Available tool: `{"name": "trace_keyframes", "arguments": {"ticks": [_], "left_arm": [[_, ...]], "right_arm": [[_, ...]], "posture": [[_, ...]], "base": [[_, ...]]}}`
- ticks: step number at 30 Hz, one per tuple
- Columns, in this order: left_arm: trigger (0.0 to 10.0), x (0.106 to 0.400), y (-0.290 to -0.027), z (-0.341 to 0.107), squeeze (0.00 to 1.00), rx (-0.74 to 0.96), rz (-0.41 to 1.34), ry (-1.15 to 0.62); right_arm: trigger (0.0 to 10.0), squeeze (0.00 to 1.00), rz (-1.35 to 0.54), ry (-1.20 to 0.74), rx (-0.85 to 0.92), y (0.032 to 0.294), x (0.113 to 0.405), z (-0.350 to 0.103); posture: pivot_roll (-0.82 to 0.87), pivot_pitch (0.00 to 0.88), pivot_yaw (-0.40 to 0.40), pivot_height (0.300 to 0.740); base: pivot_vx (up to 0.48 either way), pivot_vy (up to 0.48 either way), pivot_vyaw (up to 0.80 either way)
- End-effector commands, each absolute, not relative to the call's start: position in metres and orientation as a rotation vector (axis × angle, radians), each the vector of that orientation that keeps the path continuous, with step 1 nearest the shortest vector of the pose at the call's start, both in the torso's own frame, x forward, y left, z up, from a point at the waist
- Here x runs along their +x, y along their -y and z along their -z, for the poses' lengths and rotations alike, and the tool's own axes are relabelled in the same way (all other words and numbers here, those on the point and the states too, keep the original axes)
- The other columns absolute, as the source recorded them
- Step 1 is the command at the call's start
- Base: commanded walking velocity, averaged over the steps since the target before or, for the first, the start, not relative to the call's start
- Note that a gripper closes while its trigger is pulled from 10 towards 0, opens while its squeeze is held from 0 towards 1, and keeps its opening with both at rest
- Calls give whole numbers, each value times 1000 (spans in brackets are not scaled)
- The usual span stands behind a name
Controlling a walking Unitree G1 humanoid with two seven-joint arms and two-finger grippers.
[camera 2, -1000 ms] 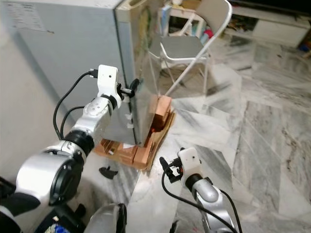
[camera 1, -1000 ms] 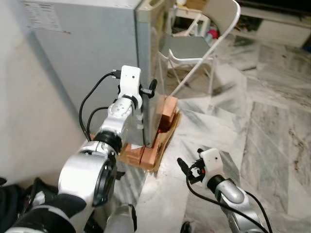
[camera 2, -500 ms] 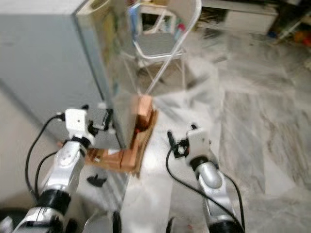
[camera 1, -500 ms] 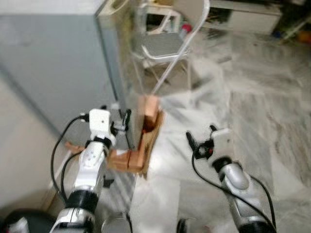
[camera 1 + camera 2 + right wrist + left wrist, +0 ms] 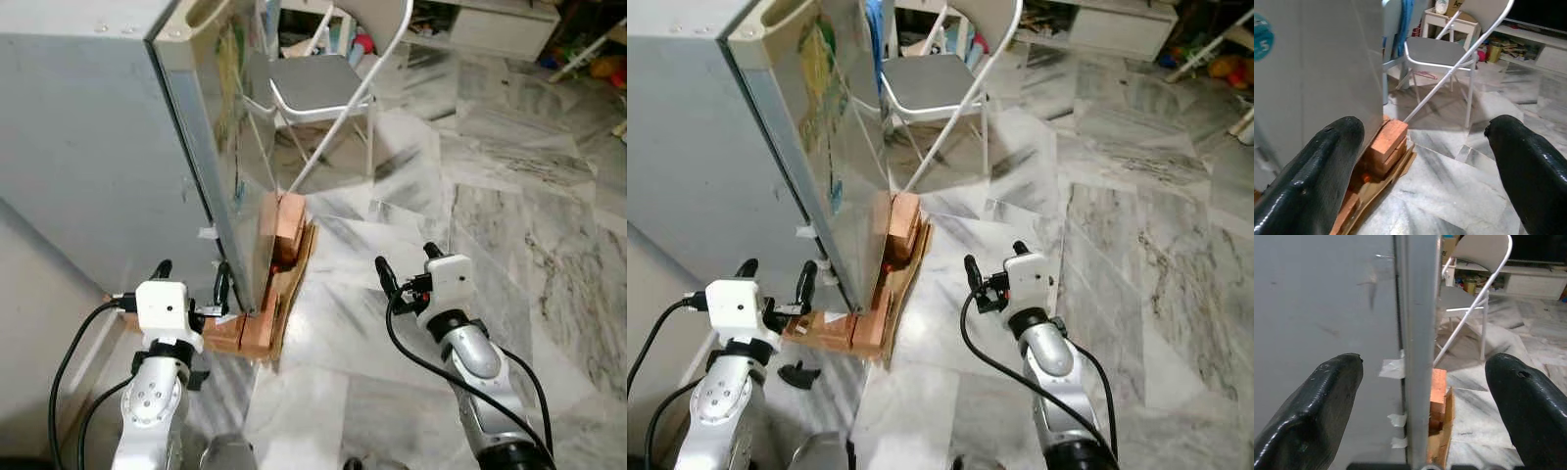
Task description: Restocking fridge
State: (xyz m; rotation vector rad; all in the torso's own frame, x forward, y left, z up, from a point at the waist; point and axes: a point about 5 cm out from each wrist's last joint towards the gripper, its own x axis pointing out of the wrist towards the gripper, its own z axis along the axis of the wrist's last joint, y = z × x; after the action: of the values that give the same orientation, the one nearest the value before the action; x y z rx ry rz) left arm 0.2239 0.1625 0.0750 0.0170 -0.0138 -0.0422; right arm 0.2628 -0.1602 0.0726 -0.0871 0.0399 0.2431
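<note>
A grey fridge (image 5: 108, 137) is filling the upper left of the frame, its door closed and its base sitting on bricks (image 5: 284, 220) and flattened cardboard (image 5: 294, 284), apparently to keep it off the marble floor (image 5: 529, 196).

The left gripper (image 5: 191, 287) is hovering at the lower left, level with the fridge's bottom corner. Its fingers (image 5: 1312, 406) are standing wide apart and holding nothing. From the wrist camera they are bracketing the vertical seam where the door edge meets the side wall, but the arm has drawn back from that edge with the door shut.

The right gripper (image 5: 404, 273) is hanging at centre right over bare floor, well apart from the fridge. Its fingers (image 5: 1312, 171) are likewise spread wide and empty, pointing toward the bricks and a folding chair (image 5: 313, 88) beyond.

No groceries are appearing anywhere, so restocking looks to be barely starting.

Open floor is stretching across the right half of the frame, giving the door room to swing. The chair, standing near the door face in the upper centre, is the likeliest thing to limit that swing. The cardboard's edge is jutting out just beside the robot's path.
</note>
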Motion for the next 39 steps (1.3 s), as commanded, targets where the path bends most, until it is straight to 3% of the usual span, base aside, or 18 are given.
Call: {"name": "trace_keyframes", "arguments": {"ticks": [1, 9, 22, 31, 39], "left_arm": [[10000, 221, -161, -73, 0, 12, 35, -2], [10000, 204, -161, -67, 0, -13, 24, -80], [10000, 206, -157, -64, 0, -26, 39, -103], [10000, 217, -171, -68, 0, 40, -87, -99], [10000, 219, -180, -70, 0, 72, -116, -93]], "right_arm": [[10000, 0, -240, -48, -98, 164, 260, -71], [10000, 0, -236, -91, -96, 164, 252, -59], [10000, 0, -221, -101, -92, 168, 252, -56], [10000, 0, -302, -62, -85, 158, 261, -63], [10000, 0, -332, -41, -65, 153, 259, -67]], "posture": [[145, 52, -30, 740], [132, 13, -18, 740], [114, 0, -12, 740], [108, 0, -3, 740], [110, 12, 4, 740]], "base": [[0, 0, 0], [31, 0, -400], [187, 0, -690], [0, 0, 0], [0, 0, 760]]}}
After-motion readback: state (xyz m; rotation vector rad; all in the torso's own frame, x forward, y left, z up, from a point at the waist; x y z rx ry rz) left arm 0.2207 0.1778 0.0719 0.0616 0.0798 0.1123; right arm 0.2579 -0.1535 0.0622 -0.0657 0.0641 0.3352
